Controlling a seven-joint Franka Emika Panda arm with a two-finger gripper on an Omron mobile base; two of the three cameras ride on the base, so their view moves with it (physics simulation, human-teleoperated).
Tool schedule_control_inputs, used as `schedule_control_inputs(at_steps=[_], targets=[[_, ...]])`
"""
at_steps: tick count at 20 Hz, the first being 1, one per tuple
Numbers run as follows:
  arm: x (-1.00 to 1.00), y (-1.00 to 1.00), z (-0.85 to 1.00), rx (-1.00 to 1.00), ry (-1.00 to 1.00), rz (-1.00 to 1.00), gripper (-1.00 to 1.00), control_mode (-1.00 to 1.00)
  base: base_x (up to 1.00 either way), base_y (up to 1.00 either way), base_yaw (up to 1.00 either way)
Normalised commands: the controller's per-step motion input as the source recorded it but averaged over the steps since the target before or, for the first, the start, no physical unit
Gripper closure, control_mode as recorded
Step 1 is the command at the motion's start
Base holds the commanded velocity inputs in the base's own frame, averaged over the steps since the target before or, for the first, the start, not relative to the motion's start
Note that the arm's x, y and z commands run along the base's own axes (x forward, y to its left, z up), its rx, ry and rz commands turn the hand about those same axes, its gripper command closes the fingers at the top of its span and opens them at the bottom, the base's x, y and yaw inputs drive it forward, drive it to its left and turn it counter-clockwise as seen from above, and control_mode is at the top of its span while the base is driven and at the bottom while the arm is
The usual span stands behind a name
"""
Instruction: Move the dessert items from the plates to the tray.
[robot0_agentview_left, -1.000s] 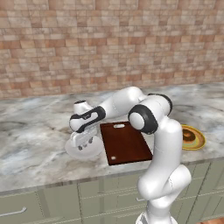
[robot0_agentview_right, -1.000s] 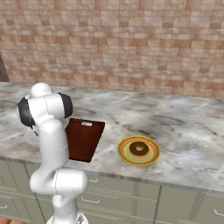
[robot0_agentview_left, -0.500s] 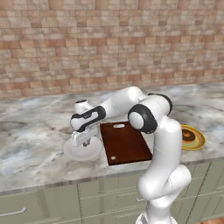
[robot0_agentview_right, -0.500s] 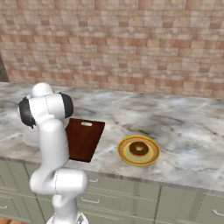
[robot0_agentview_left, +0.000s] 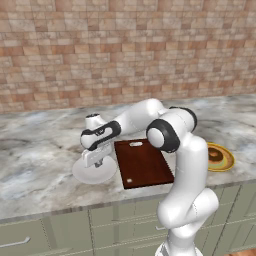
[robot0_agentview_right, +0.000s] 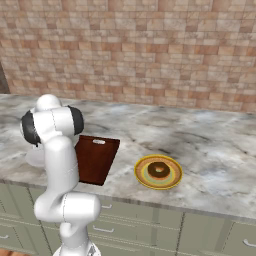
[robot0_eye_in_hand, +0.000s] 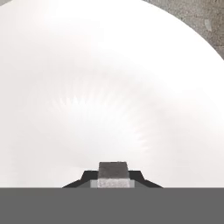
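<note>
The small pale cube (robot0_eye_in_hand: 113, 174) is seen pinched between the dark fingertips (robot0_eye_in_hand: 87, 178), directly over the white plate (robot0_eye_in_hand: 109, 87); whether it is lifted clear cannot be told. The gripper (robot0_agentview_left: 98, 161) is thus narrowed on the cube, just left of the tray (robot0_agentview_left: 145, 162). The tray holds no dessert. The brown doughnut (robot0_agentview_right: 159, 170) is left on the yellow-rimmed plate (robot0_agentview_right: 172, 183), right of the tray. Of 2 items, 0 are judged delivered; 1 is in hand.

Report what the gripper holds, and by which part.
The gripper appears to pinch the tiny white morsel by its two opposite sides, just above the white plate.
</note>
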Motion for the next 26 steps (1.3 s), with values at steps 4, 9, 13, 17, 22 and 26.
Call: schedule_control_inputs(at_steps=[4,9,13,17,22,26], targets=[[-0.17,-0.03,0.31,0.00,0.00,0.00,1.00,-1.00,0.00,0.00,0.00],[-0.19,-0.11,0.30,0.00,0.00,0.00,1.00,-1.00,0.00,0.00,0.00],[-0.13,-0.48,0.20,0.00,0.01,0.00,1.00,-1.00,0.00,0.00,0.00],[-0.05,-0.48,0.22,0.00,0.00,-0.01,1.00,-1.00,0.00,0.00,0.00],[-0.15,-0.36,0.27,0.00,0.00,-0.04,1.00,-1.00,0.00,0.00,0.00],[-0.27,-0.41,0.16,0.00,0.00,-0.07,1.00,-1.00,0.00,0.00,0.00]])
